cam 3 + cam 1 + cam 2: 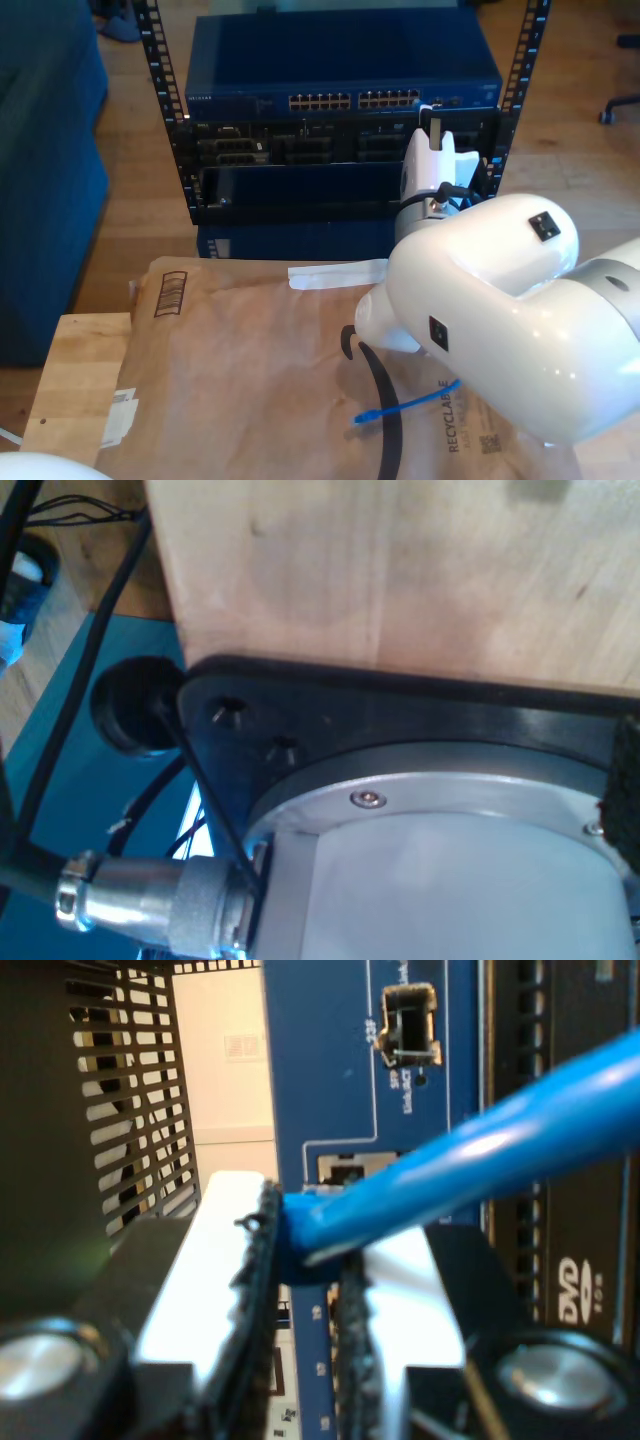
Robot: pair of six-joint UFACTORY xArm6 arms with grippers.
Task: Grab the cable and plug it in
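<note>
The bright blue cable point(480, 1160) runs slanting out from between the white fingers point(215, 1250) of my second gripper point(305, 1250), which is shut on it near its end. The plug tip is hidden by the jaws. Just beyond stands the blue switch panel point(320, 1080) with a port point(345, 1168) close behind the cable end. In the exterior view my second gripper point(432, 125) is up against the rack at the right end of the switch's port rows point(350, 100). The cable's other end point(405, 405) lies on the brown paper. A dark pad sliver point(625, 780) of my first gripper shows.
Brown packing paper point(250, 350) covers the wooden table point(75, 380), with a black curved logo printed on it. The first wrist view faces an arm's silver base point(430, 880), its black mounting plate point(400, 710) and a metal connector point(150, 905). A blue sofa point(40, 150) fills the exterior view's left.
</note>
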